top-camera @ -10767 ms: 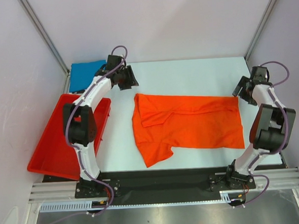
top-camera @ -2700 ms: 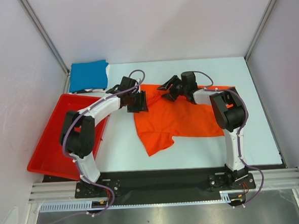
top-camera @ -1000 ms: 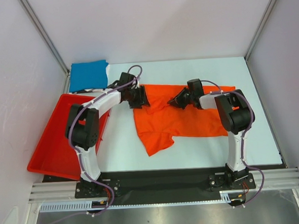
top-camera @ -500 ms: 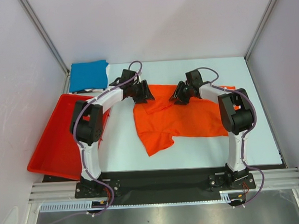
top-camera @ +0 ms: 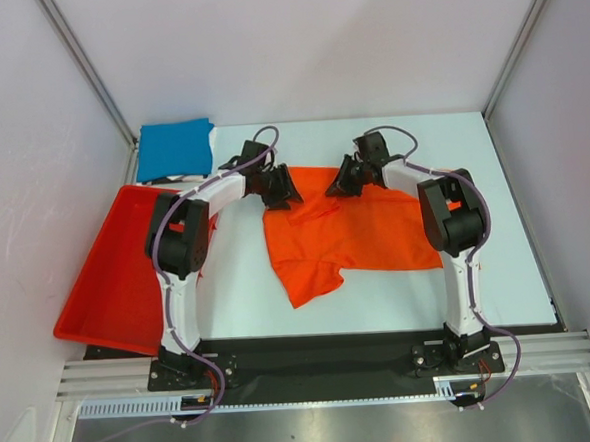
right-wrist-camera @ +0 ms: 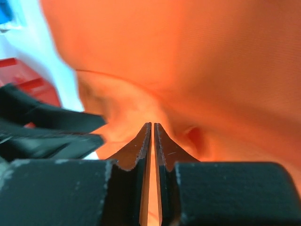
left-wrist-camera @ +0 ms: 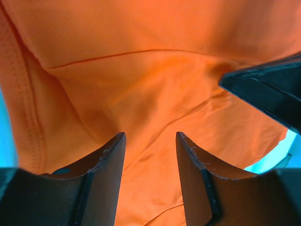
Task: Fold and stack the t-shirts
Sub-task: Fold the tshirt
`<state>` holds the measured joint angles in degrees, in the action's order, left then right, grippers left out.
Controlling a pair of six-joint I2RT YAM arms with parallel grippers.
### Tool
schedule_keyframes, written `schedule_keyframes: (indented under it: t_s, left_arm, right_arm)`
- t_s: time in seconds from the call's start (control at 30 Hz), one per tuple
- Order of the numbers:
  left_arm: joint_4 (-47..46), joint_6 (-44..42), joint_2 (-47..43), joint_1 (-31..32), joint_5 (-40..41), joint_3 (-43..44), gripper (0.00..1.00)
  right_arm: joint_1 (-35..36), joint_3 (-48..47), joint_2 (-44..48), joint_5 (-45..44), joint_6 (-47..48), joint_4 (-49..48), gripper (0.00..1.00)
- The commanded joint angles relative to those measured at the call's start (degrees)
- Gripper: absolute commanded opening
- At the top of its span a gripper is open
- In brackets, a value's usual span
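— What is the cloth like?
— The orange t-shirt [top-camera: 361, 232] is a soft, thin fabric with wrinkles and a stitched seam. It lies on the pale bench [top-camera: 471, 150], long axis from left to right, one sleeve pointing to the near edge.
— And the hands?
— Both are at its far edge. The left hand [top-camera: 283, 187] has its fingers apart, with cloth under them. The right hand [top-camera: 341, 181], just to its right, is closed and holds nothing.
— How many things?
— Two shirts. The folded blue t-shirt [top-camera: 175, 148] lies to the left of the left hand, near one red plastic bin [top-camera: 117, 262].
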<state>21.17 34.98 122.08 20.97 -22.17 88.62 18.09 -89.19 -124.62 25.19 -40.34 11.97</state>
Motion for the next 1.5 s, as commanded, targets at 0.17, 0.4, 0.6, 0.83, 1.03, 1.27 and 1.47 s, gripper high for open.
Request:
schedule_keyframes:
  t_s: [0.17, 0.4, 0.6, 0.83, 1.03, 1.27, 1.47]
  left_arm:
    - [5.8, -5.9, -0.7, -1.1, 3.8, 2.2, 0.52]
    - [11.2, -13.4, -8.3, -1.7, 13.2, 8.3, 0.65]
    - [8.7, -18.7, -3.5, -5.4, 12.4, 14.9, 0.81]
    - [10.0, -20.8, 6.8, -5.9, 15.1, 25.3, 0.79]
    - [9.6, -19.9, 11.2, -5.9, 13.0, 28.8, 0.75]
    - [9.2, -19.5, 12.8, -6.2, 12.3, 26.8, 0.75]
    - [8.1, -17.3, 13.3, -6.5, 9.9, 26.3, 0.71]
  right_arm:
    - [-2.3, 0.3, -2.0, 0.2, 3.8, 2.0, 0.15]
    - [-7.3, -4.2, 7.4, -3.5, 11.9, 14.6, 0.49]
    - [-17.0, -1.2, 13.4, -6.6, 16.1, 17.6, 0.73]
    - [-30.3, -1.5, 12.7, -9.8, 24.1, 14.6, 0.77]
    - [-33.6, -7.0, 7.3, -13.5, 29.1, 15.5, 0.77]
    - [-36.7, -12.6, 1.5, -14.3, 30.6, 16.1, 0.77]
    - [-37.4, -14.2, -1.2, -15.6, 33.0, 17.7, 0.72]
